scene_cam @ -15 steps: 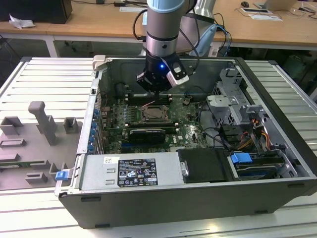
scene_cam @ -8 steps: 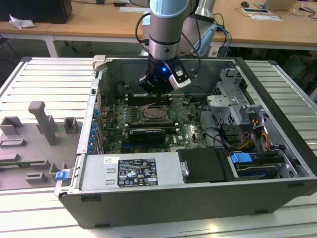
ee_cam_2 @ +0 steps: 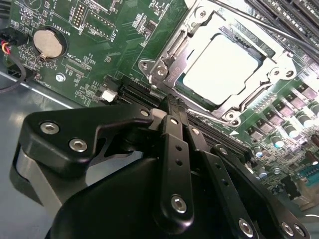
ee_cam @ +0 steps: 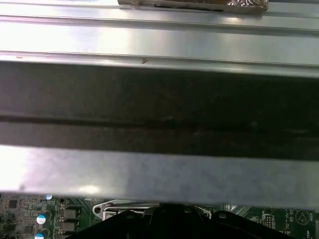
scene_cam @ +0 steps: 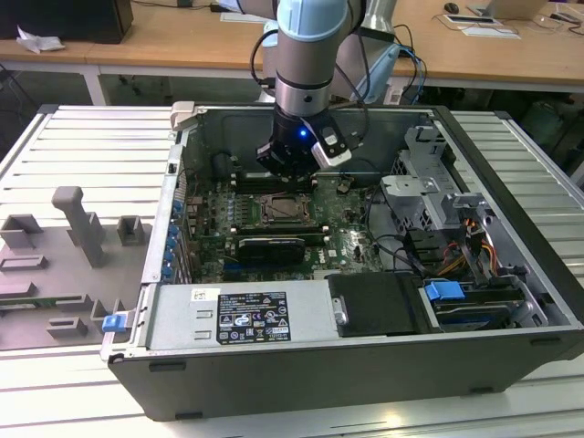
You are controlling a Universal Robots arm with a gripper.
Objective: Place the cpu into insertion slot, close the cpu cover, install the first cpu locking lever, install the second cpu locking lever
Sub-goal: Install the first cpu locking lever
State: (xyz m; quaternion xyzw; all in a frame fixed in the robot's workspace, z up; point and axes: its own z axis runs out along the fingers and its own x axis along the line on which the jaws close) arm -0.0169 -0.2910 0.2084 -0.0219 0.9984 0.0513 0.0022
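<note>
Inside the open computer case (scene_cam: 301,365), my gripper (scene_cam: 286,173) hangs just above the insertion slot (scene_cam: 278,212) on the green motherboard. In the second wrist view the cpu (ee_cam_2: 222,69) lies flat in the slot, its pale face showing. The cpu cover (ee_cam_2: 169,55), a silvery frame, lies down around it. A thin metal lever rod (ee_cam_2: 269,27) runs along the socket's side by the memory slots; whether it is latched I cannot tell. The gripper (ee_cam_2: 172,102) is shut, its black fingers meeting at the socket's edge with nothing between them.
A long black card (scene_cam: 271,246) lies just in front of the socket. A coin battery (ee_cam_2: 47,42) sits on the board. The drive cage (scene_cam: 429,192) and cables fill the exterior view's right. Grey fixtures (scene_cam: 78,228) stand on the ribbed table outside the case.
</note>
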